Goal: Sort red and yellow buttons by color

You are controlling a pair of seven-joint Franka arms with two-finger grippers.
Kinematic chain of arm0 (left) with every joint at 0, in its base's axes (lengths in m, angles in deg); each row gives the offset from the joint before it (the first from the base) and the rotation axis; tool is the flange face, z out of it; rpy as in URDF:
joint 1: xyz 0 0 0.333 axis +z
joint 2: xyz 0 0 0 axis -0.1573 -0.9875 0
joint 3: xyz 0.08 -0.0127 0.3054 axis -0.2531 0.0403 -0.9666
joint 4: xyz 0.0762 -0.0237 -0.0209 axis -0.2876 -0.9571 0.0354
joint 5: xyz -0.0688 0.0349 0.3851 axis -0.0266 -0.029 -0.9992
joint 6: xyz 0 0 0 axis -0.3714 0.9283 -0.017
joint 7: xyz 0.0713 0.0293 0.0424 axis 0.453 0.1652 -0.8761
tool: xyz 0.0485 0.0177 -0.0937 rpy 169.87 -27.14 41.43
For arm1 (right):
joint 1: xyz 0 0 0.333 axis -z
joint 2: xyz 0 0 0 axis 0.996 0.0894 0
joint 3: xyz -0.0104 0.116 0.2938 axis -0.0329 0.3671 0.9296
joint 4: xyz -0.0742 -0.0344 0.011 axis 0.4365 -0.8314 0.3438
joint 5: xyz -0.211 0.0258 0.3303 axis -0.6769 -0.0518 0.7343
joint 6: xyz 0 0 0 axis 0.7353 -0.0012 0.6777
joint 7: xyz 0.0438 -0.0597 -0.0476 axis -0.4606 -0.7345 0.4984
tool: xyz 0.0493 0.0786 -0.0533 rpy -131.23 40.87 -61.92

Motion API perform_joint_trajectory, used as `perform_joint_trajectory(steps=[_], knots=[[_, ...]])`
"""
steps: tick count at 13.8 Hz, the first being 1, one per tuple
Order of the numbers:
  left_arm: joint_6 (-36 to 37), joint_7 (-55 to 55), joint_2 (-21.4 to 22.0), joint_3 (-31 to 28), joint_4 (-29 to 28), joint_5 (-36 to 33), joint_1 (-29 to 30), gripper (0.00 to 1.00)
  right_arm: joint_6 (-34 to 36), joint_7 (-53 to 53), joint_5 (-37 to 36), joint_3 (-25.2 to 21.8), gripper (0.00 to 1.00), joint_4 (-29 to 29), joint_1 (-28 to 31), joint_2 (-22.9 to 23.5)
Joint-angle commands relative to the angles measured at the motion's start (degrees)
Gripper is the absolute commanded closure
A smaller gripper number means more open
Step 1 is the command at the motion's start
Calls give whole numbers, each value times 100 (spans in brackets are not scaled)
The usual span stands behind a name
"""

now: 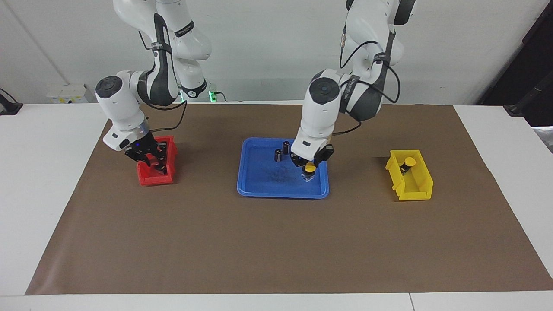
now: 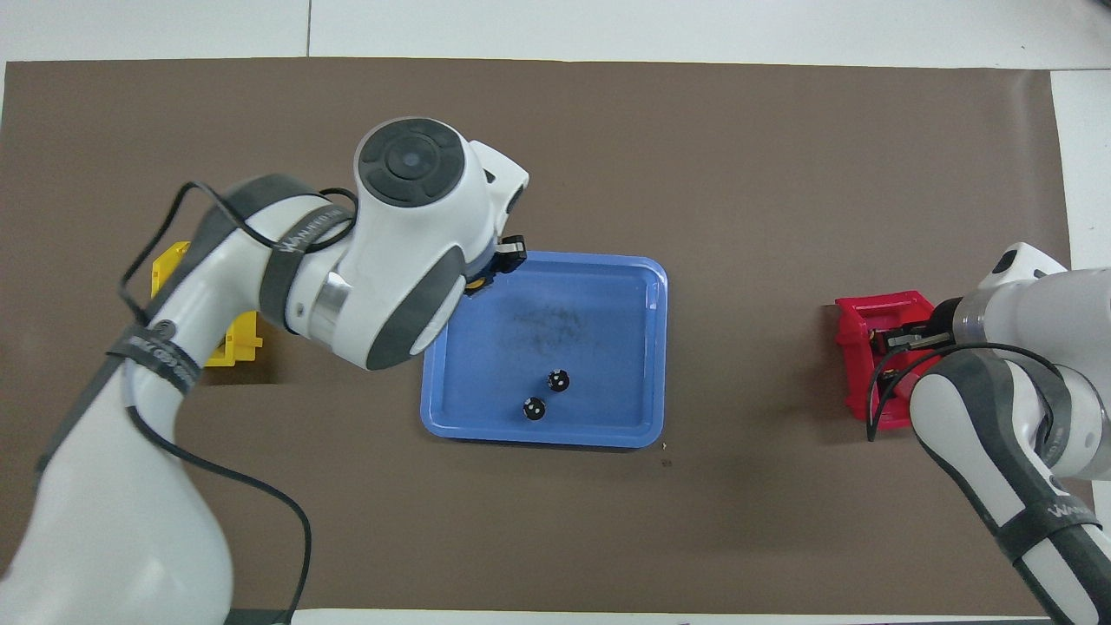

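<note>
My left gripper [image 1: 309, 169] is raised over the blue tray [image 1: 259, 190], at its end toward the left arm, shut on a yellow button [image 1: 309, 167]. In the overhead view the left arm covers it and only a bit of yellow [image 2: 475, 282] shows. A second yellow button [image 1: 409, 163] lies in the yellow bin [image 1: 412, 190]. My right gripper [image 1: 152, 160] reaches down into the red bin [image 1: 151, 178], also seen from above [image 2: 903, 335]. A red button partly shows; much of the bin's inside is hidden by the gripper.
Two dark cylinders without coloured caps [image 1: 285, 147] [image 1: 278, 155] stand in the tray's part nearest the robots, also seen from above [image 2: 559, 379] [image 2: 534, 408]. A brown mat [image 1: 276, 242] covers the table. The yellow bin is largely hidden under the left arm from above [image 2: 226, 347].
</note>
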Motion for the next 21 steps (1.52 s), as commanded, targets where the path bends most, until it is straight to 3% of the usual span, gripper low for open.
perform_joint_trajectory(steps=[1, 2, 4, 6, 9, 15, 21], knots=[[713, 1371, 532, 1, -65, -149, 956, 99, -100, 174, 68, 30, 77, 140, 49, -63], [749, 1925, 655, -7, -64, -229, 1246, 99, -91, 183, 68, 30, 72, 140, 58, -63], [741, 2998, 726, 1, -99, -229, 1818, 99, -38, 183, 42, 30, 34, 105, 58, -55], [435, 3651, 779, 1, -388, -229, 2241, 99, 328, 183, 33, 30, 18, -236, 67, 15], [-136, 4319, 867, 1, -854, -238, 2611, 99, 1760, 96, 33, 30, 0, -1518, 41, 183], [-1270, 4717, 850, -34, -1873, -414, 2726, 99, 3598, -1229, 42, 57, 0, -3154, 40, 130], [-1806, 4980, 771, -25, -2172, -493, 2875, 99, 4900, -1399, 59, -110, 0, -4438, 286, 68]])
